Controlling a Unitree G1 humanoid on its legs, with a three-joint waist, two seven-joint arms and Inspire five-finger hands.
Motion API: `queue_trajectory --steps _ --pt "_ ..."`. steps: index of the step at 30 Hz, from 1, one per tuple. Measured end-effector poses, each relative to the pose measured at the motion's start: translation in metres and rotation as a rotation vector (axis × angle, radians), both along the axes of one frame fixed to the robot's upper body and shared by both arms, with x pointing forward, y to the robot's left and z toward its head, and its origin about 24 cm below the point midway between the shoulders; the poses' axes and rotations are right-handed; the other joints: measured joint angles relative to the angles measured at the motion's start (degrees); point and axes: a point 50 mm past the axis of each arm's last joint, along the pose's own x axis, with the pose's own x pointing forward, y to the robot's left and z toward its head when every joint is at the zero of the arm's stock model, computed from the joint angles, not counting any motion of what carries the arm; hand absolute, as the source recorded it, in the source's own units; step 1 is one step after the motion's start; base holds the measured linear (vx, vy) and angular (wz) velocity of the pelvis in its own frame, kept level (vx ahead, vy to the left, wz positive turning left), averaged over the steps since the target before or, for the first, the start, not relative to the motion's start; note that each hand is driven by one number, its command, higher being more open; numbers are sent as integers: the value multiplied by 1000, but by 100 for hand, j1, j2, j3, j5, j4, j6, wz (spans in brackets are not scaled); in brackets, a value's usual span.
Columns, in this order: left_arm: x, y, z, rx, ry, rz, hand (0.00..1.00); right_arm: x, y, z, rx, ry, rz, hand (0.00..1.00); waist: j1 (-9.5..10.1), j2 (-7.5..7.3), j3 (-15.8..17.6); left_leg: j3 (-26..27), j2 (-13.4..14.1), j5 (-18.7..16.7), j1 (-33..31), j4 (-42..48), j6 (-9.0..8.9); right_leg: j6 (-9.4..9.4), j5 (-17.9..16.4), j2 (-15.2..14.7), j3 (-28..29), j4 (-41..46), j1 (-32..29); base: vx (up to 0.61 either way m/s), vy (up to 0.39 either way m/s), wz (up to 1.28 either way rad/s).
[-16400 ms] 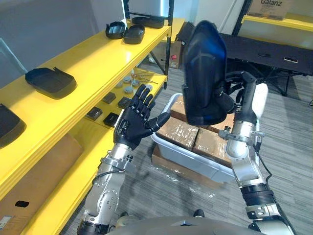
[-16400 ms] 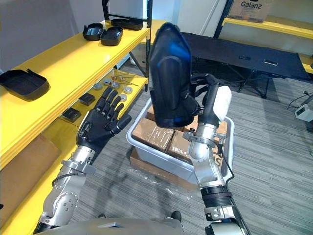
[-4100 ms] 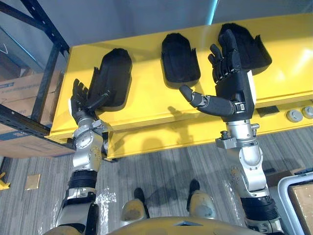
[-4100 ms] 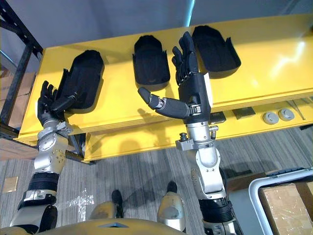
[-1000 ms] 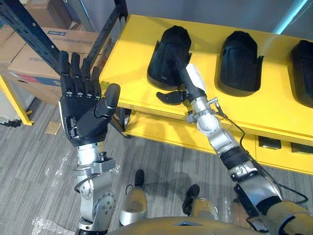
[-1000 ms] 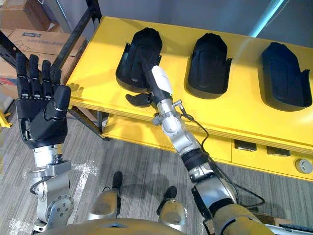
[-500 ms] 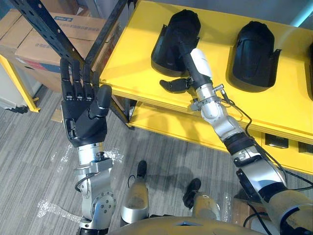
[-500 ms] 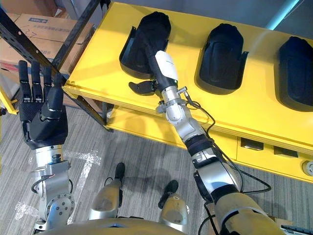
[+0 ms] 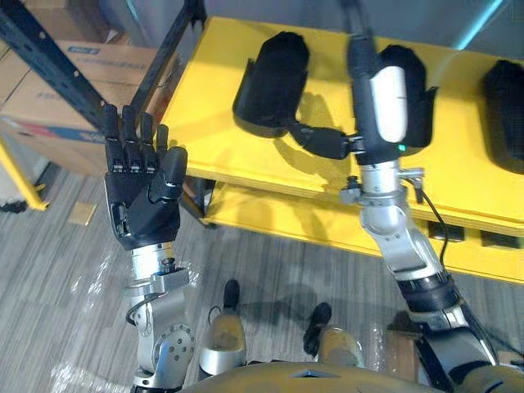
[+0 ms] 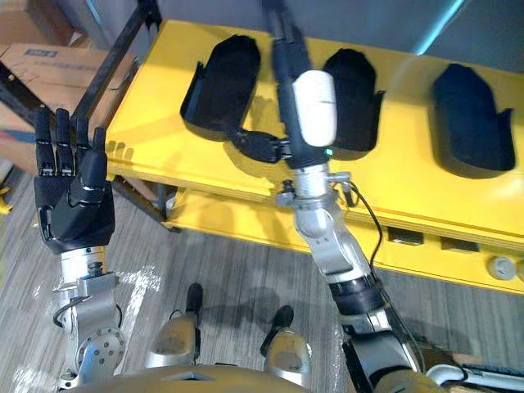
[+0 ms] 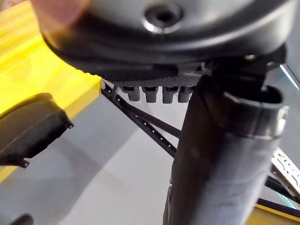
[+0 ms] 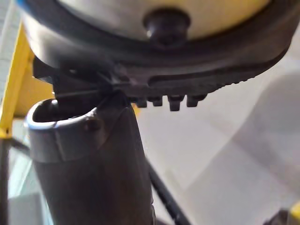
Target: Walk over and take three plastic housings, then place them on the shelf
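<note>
1. Yellow shelf (image 9: 214, 135) carries three black plastic housings in a row, each apart from the next: left housing (image 9: 273, 82), middle housing (image 10: 358, 98) and right housing (image 10: 469, 119).
2. Right hand (image 10: 313, 115) stands upright over the shelf between the left housing and the middle housing, and partly covers the middle housing.
3. Right-hand fingers (image 10: 285, 49) are straight and released, and they grasp nothing. The thumb (image 10: 258, 146) sticks out sideways toward the near end of the left housing. Whether it touches that housing cannot be told.
4. Left hand (image 9: 143, 201) is raised off the left end of the shelf, above the grey floor (image 9: 49, 278), with the palm facing the head camera. Its fingers (image 9: 127, 143) are straight, side by side, released and empty.
5. Cardboard boxes (image 9: 57, 90) sit behind a dark rack post (image 9: 61, 61), left of the shelf.
6. Lower shelf level (image 9: 286, 214) holds small dark parts (image 10: 399, 237).
</note>
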Motion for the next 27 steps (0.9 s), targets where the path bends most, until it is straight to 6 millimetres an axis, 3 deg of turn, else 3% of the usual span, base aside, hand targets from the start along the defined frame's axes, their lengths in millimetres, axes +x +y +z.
queue_trajectory --steps 3,5,9,13,16,21,27 --pt "-1 1 -3 26 25 -26 100 -5 -39 -11 50 78 -145 100 -141 -126 -147 118 -18 -78 188 0 5 37 50 12 99 -142 170 57 3 -24" --pt "-2 1 -5 21 39 -36 100 -8 -61 -17 29 157 -221 100 -198 -132 -273 272 -21 -142 270 0 -2 58 94 28 236 -224 195 22 13 -39" --pt "-5 5 -13 42 95 -57 100 1 -101 -26 -161 425 -292 100 -429 -107 -488 568 46 -296 396 61 -33 69 182 121 496 -396 258 15 -3 -33" --pt "-2 6 -24 60 147 -70 100 12 -146 -40 -280 642 -421 100 -426 -112 -593 650 172 -363 384 136 -107 60 226 259 581 -491 252 9 -39 -16" --pt "-1 6 -29 79 182 -82 100 23 -170 -33 -299 708 -497 100 -421 -122 -591 682 279 -441 243 293 -161 58 228 343 624 -493 157 -13 -43 -10" --pt "6 0 -24 87 159 -113 100 42 -179 1 -339 702 -518 100 -407 -143 -547 630 421 -518 -285 713 -208 -32 362 461 634 -569 -151 -24 -34 -1" --pt "18 2 -14 118 122 -110 100 62 -173 11 -350 757 -483 100 -384 -154 -288 509 491 -618 -618 1072 -201 -84 409 513 636 -574 -277 -24 1 3"
